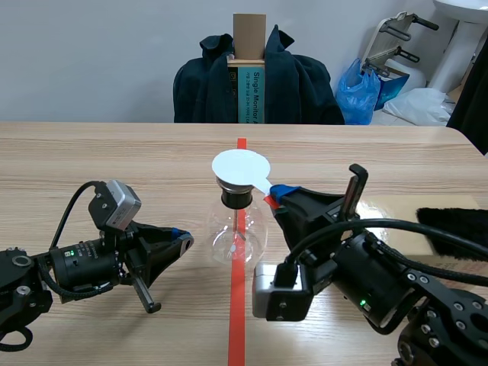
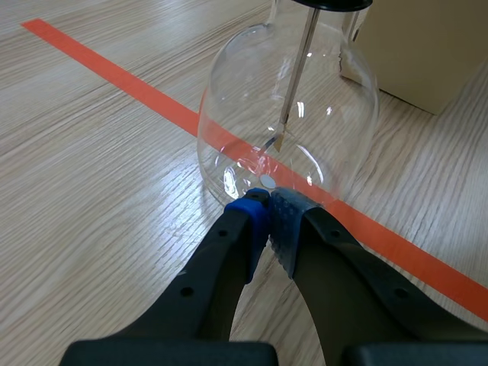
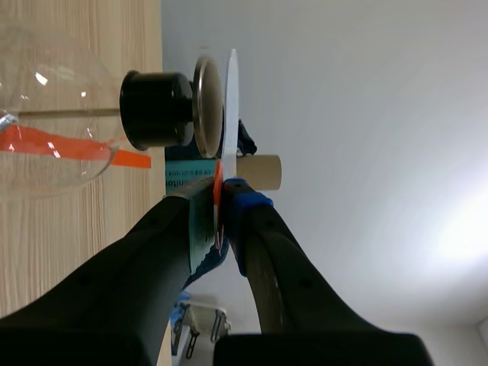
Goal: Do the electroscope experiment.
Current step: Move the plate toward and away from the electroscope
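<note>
1. Flask (image 1: 238,232): clear glass, round belly, smooth and glossy. It stands upright mid-worktop (image 1: 114,160) on the orange-red tape line (image 1: 238,320), long axis vertical, neck up.
2. The neck is plugged w/ a black stopper (image 1: 236,198). A thin metal rod (image 2: 297,76) runs straight down thru it into the belly, w/ a small foil leaf (image 2: 278,141) at its lower end.
3. Above the stopper sits a flat metal plate (image 3: 204,107). A thin white disc (image 1: 241,166) lies over it; can't tell if the two touch. The disc's tab (image 1: 263,188) points toward your right arm.
4. Your right end effector (image 3: 221,200) is clenched on the white disc by that tab. An orange-red sliver shows between the fingers.
5. Your left end effector (image 2: 267,217) is clenched on nothing, its dotted blue and grey pads (image 2: 284,221) pressed together. The tip is low, just beside the flask's base.
6. The worktop is pale, matte wood grain.
7. Writing: the teal box (image 1: 255,95) past the far edge, amid a dark jacket (image 1: 297,84), reads "Single Monit…". The rest is hidden.
</note>
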